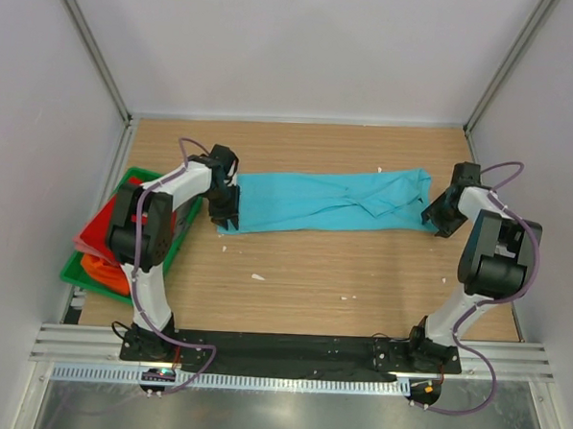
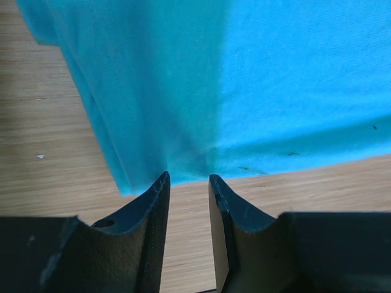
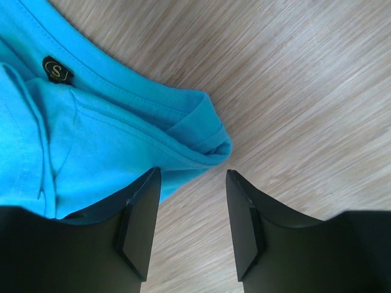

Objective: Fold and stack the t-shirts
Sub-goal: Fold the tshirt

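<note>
The turquoise-blue t-shirt (image 1: 316,205) lies on the wooden table as a long folded band running left to right. My left gripper (image 1: 225,211) stands at its left end. In the left wrist view that gripper (image 2: 189,178) is open over bare wood, and the shirt's edge (image 2: 256,79) lies just past the fingertips. My right gripper (image 1: 432,220) is at the band's right end. In the right wrist view it (image 3: 192,174) is open and empty beside the bunched collar end (image 3: 91,140) with its small dark label (image 3: 56,70). The red t-shirt (image 1: 103,226) and the orange t-shirt (image 1: 106,270) lie in the tray.
A green plastic tray (image 1: 135,178) sits at the table's left edge, partly behind the left arm. White walls and metal posts close in the back and sides. Small white specks (image 1: 257,276) dot the wood in front of the shirt.
</note>
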Robot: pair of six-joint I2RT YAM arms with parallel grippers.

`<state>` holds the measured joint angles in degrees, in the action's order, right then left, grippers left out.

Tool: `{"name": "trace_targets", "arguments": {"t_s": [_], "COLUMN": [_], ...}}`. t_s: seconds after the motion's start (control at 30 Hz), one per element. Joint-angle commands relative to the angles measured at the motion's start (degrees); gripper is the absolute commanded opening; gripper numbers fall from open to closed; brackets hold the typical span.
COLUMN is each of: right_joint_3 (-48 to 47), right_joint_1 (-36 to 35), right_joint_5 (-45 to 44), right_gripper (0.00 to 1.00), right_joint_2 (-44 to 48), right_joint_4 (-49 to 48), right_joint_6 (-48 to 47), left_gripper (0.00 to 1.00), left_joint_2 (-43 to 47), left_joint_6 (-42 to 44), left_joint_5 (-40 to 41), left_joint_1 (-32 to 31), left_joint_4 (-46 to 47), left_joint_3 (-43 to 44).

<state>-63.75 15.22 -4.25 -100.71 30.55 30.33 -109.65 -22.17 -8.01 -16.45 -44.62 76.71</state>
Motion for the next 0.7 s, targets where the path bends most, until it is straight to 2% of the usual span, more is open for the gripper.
{"name": "trace_targets", "arguments": {"t_s": [0.0, 0.03, 0.07, 0.23, 0.3, 0.33, 0.5, 0.6, 0.63, 0.67], "right_joint_3": [-0.8, -0.9, -0.8, -1.1, -1.6, -1.7, -2.5, -3.2, -3.7, -4.2], "right_joint_1": [0.2, 0.2, 0.2, 0.2, 0.2, 0.2, 0.2, 0.2, 0.2, -0.2], "right_joint_5": [-2.2, -2.9, -3.6, -5.8, -6.9, -8.0, -19.4, -17.5, -15.8, -13.9], "right_gripper": [0.51, 0.49, 0.42, 0.28, 0.13, 0.02, 0.01, 0.01, 0.04, 0.12], "right_joint_2": [-1.1, -1.4, -1.8, -4.8, -5.6, -5.7, -5.0, -5.0, -4.9, -4.7], "right_joint_4": [-2.2, -2.1, -2.5, -3.6, -3.3, -2.7, 0.1, -0.2, 0.0, 0.6], "right_joint_6": [0.2, 0.2, 0.2, -0.4, -0.4, -0.4, -2.4, -3.8, -3.8, -3.8], "left_gripper": [0.33, 0.33, 0.33, 0.32, 0.32, 0.32, 0.30, 0.28, 0.29, 0.29], "left_joint_2": [-0.7, -1.1, -1.6, -3.1, -3.6, -3.8, -5.0, -4.1, -3.5, -2.8], "left_joint_6": [0.3, 0.3, 0.3, 0.6, 0.7, 0.8, 1.3, 1.6, 1.8, 1.7], "left_joint_5": [1.8, 1.8, 2.2, 2.9, 3.5, 3.9, 5.6, 4.0, 3.2, 2.6], "left_joint_1": [0.4, 0.5, 0.5, 0.6, 0.7, 0.8, 1.2, 1.2, 1.2, 0.9], "left_joint_4": [-0.5, -0.5, -0.6, -1.0, -1.4, -1.5, -2.0, -1.2, -0.8, -0.6], "left_joint_3": [1.1, 1.1, 1.0, 0.2, 0.1, -0.2, -1.6, -2.2, -2.2, -2.1]}}
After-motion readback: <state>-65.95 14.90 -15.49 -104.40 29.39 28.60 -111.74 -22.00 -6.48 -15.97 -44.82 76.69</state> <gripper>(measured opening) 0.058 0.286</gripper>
